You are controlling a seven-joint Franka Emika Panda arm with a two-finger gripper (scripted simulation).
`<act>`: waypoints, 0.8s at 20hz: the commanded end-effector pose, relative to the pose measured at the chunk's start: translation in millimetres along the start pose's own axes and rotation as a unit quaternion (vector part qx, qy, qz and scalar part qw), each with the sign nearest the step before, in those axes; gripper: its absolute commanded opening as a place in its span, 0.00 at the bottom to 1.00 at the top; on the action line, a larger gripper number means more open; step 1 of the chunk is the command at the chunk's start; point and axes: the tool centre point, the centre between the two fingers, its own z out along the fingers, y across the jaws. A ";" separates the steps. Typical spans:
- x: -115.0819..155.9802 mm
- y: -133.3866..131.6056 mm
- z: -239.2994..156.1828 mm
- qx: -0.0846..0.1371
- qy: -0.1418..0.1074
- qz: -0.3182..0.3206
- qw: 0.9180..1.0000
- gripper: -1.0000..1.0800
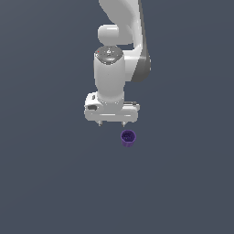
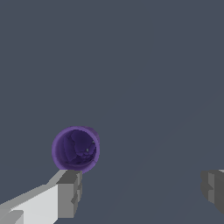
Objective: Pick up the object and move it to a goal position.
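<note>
The gripper [image 1: 112, 123] hangs above the grey desk [image 1: 45, 183] with its jaws spread wide and nothing between them. The purple cup [image 1: 128, 137] stands upright on the desk, well away from any visible edge, mouth upward. No desk edge or corner appears in either view, so its position cannot be referenced to one.

In the wrist view the cup [image 2: 75, 148] sits just beside one fingertip [image 2: 70, 192] and is not in the gap between the two fingers; the other fingertip [image 2: 214, 188] is well apart from it. In the exterior view the cup lies below the gripper and offset toward the exterior view's right.

Step in hand, as judged: alignment before descent. Procedure:
1. Shift the gripper sideways until the cup is centred between the fingers.
2. Hold the jaws wide during descent, so a fingertip does not strike the rim and tip the cup.
3. Close on the ribbed wall below the flared rim.

Contents: the cup's interior shows only dark purple shading; it appears empty.

No goal marker is visible.
</note>
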 end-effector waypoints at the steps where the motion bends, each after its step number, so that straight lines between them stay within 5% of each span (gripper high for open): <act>1: 0.0 0.0 0.0 0.000 0.000 0.000 1.000 0.62; 16: 1.3 -9.6 8.0 0.000 -0.013 -0.015 1.000 0.62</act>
